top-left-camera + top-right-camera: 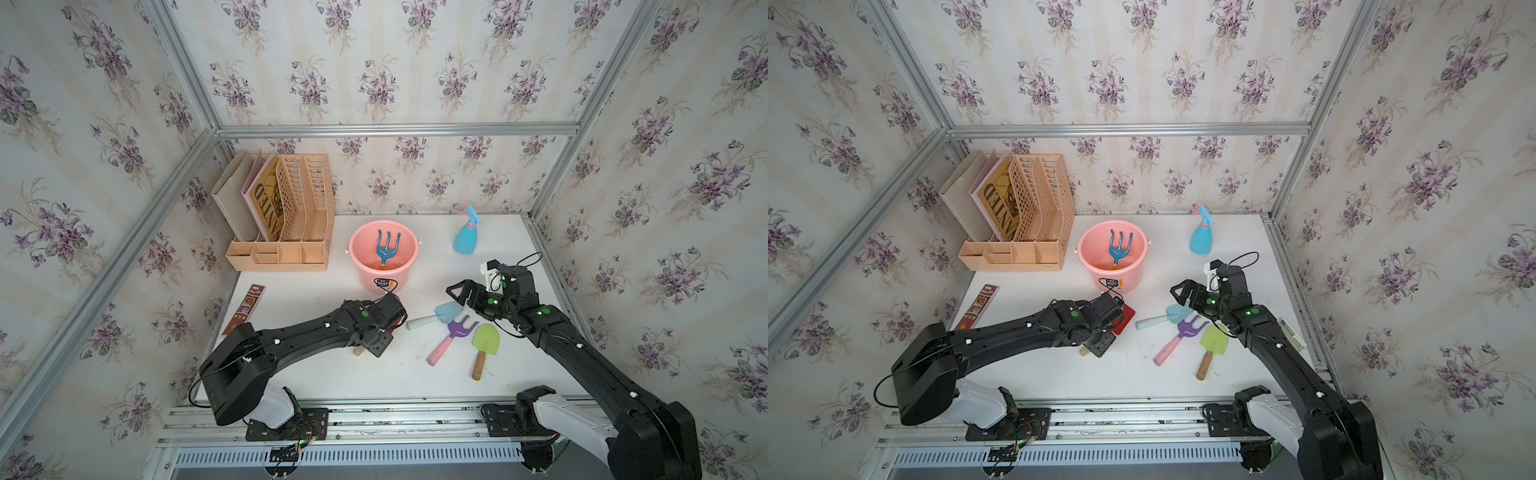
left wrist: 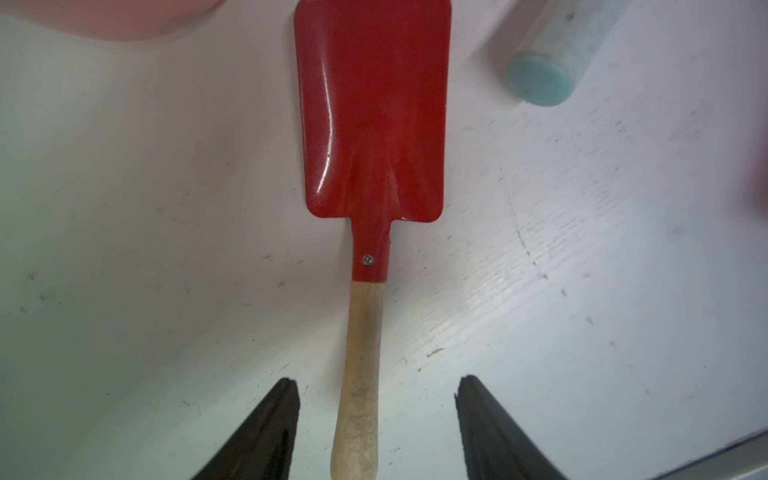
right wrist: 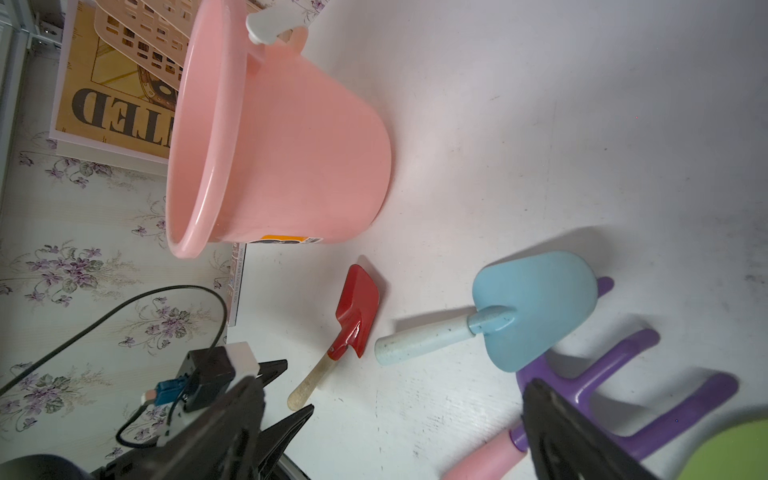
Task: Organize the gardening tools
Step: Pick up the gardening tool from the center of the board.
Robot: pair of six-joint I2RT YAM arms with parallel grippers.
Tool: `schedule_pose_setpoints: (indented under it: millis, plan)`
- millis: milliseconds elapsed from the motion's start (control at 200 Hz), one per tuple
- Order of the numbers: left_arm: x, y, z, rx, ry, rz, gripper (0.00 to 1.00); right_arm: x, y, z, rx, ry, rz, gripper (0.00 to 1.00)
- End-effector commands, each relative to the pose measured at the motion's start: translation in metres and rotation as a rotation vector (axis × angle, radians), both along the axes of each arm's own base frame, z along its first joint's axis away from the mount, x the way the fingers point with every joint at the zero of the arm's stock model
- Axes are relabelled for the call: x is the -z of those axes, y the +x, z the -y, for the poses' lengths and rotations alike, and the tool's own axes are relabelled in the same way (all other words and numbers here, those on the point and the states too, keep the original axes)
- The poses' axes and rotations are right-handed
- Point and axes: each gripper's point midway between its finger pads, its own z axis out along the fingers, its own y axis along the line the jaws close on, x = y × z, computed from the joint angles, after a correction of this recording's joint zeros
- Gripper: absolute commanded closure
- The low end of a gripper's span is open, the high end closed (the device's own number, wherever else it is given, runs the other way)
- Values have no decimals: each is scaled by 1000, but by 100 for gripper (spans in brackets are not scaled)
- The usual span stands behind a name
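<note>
Red trowel [image 2: 372,124]: flat on the table [image 1: 291,374], 6 o'clock of pink bucket [image 1: 370,278].
Left gripper [image 2: 376,382]: jaws apart, straddling the wooden handle [image 2: 361,353], not touching.
Right gripper [image 1: 457,293]: spread wide, empty.
Technique: close squarely on the handle; lift level.

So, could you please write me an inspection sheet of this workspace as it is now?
Surface: white table, lightly scuffed.
Job's things: blue fork in pink bucket; red trowel, light-blue trowel, purple fork, green trowel lying loose; spray bottle upright at back.
Clutter: file organizer, flat packet.
Grippers: left end effector open astride red trowel's handle; right end effector open near light-blue trowel.
Cables: black cable loops at both wrists.
Surroundings: floral walls, aluminium frame.
</note>
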Motion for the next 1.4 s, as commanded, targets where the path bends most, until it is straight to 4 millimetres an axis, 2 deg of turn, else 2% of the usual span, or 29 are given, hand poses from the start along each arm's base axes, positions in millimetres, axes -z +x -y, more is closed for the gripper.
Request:
schedule_pose_setpoints:
  millis: [0,225,375,575,594,829,949,1044,1159,1269,1394]
  plan:
    - [6,9,3,-31,2,34,35,-2,1,1,4,-7,12,0]
    - [22,19,6,-24,45,39,38,-2,0,2,7,-6,14,0]
    - [31,18,5,-27,63,20,44,-3,-1,4,10,-17,18,0]
    - [42,17,0,-43,77,3,44,-5,-2,5,14,-18,24,0]
    - [43,17,-1,-44,80,0,48,-4,-2,5,14,-18,24,0]
    - [50,22,1,-47,79,-2,58,-6,-2,5,16,-15,26,0]
    - [53,23,-1,-55,84,-8,72,-8,-2,6,18,-16,30,0]
    - [51,22,-2,-62,84,-7,85,-7,-2,6,20,-17,29,0]
    - [44,21,-3,-67,64,6,94,-7,-2,7,23,-19,29,0]
    - [35,19,-6,-78,48,21,100,-7,-2,6,23,-17,31,0]
    - [20,16,-9,-77,29,64,100,-8,-1,7,25,-16,35,0]
